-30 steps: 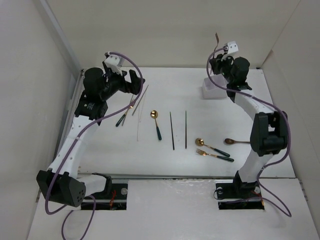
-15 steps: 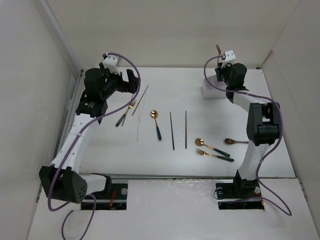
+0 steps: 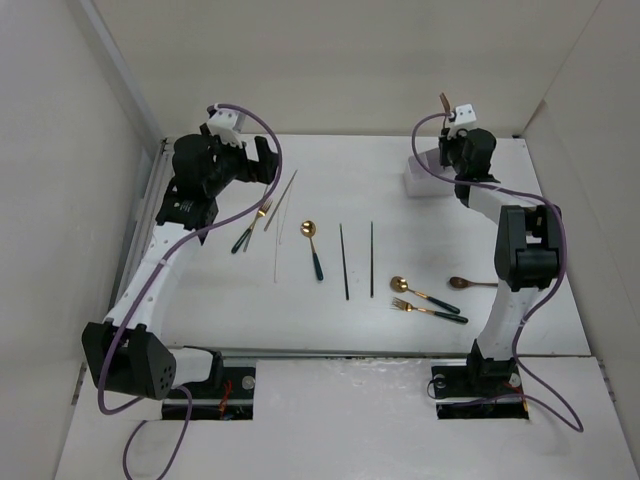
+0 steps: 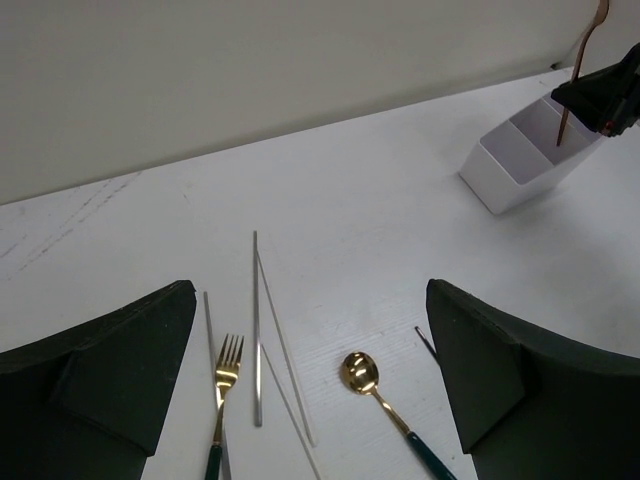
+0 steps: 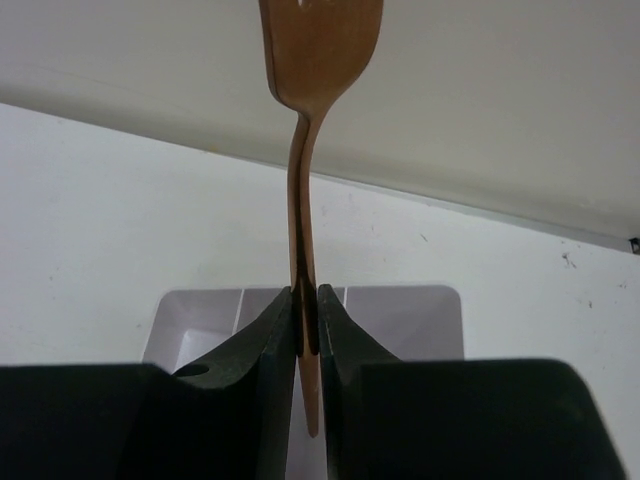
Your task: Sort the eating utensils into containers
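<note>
My right gripper [image 3: 452, 150] is shut on the handle of a brown utensil [image 5: 305, 220] with a fork-like head. It holds the utensil upright, head up, over the white three-compartment holder [image 5: 400, 320] at the back right [image 3: 418, 182]. My left gripper [image 4: 310, 290] is open and empty above the back left of the table [image 3: 262, 160]. Below it lie a gold fork with a green handle [image 4: 226, 375], silver chopsticks [image 4: 256, 330] and a gold spoon [image 4: 362, 372]. Two dark chopsticks [image 3: 344, 260] lie mid-table. A gold spoon [image 3: 420, 292], a gold fork [image 3: 430, 310] and a brown spoon [image 3: 470, 283] lie at the right.
White walls enclose the table at the back and both sides. The holder stands close to the back wall. The right arm's forearm reaches over the right side of the table above the brown spoon.
My right gripper has carried the brown utensil a little right and down, now over the holder. The left gripper has barely shifted. The utensils on the table have not moved.
</note>
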You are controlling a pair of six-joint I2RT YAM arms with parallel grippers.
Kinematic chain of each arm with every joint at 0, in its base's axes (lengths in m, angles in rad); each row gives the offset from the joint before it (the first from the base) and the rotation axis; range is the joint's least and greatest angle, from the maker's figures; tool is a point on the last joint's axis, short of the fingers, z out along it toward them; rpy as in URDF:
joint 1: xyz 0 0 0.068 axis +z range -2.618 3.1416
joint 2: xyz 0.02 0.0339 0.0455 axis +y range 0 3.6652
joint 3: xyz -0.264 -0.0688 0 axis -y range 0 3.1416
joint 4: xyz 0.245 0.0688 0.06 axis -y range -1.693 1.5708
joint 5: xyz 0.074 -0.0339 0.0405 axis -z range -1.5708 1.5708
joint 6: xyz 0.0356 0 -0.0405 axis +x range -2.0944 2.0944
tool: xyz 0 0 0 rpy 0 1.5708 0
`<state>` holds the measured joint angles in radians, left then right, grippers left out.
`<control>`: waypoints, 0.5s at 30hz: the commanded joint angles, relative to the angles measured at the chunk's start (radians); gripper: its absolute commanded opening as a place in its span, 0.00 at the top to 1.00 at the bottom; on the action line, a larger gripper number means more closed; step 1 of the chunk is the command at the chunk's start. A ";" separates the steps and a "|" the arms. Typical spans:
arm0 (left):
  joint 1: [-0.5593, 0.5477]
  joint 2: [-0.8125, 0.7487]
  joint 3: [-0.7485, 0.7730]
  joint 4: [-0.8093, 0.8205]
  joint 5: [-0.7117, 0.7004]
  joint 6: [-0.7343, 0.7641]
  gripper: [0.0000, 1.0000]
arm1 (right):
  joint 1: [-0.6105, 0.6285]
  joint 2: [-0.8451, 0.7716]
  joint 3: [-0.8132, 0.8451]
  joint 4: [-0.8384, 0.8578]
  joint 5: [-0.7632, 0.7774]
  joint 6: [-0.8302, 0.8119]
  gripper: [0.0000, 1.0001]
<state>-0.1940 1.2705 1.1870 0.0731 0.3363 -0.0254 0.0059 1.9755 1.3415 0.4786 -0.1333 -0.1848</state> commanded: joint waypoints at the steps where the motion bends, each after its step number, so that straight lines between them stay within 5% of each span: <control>1: 0.007 -0.010 -0.006 0.063 -0.006 -0.008 0.00 | -0.007 -0.006 -0.007 0.017 0.011 0.039 0.79; 11: 0.007 -0.051 -0.153 0.036 -0.193 0.048 0.00 | -0.017 -0.046 -0.045 0.017 0.020 0.108 0.71; 14: 0.007 -0.072 -0.188 0.036 -0.214 0.068 0.09 | -0.017 -0.069 -0.058 0.017 0.011 0.117 0.71; 15: 0.019 -0.072 -0.204 0.036 -0.214 0.068 0.18 | -0.017 -0.085 -0.058 0.017 0.011 0.117 0.71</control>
<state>-0.1905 1.2629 1.0016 0.0765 0.1703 0.0158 -0.0055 1.9652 1.2896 0.4690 -0.1188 -0.0944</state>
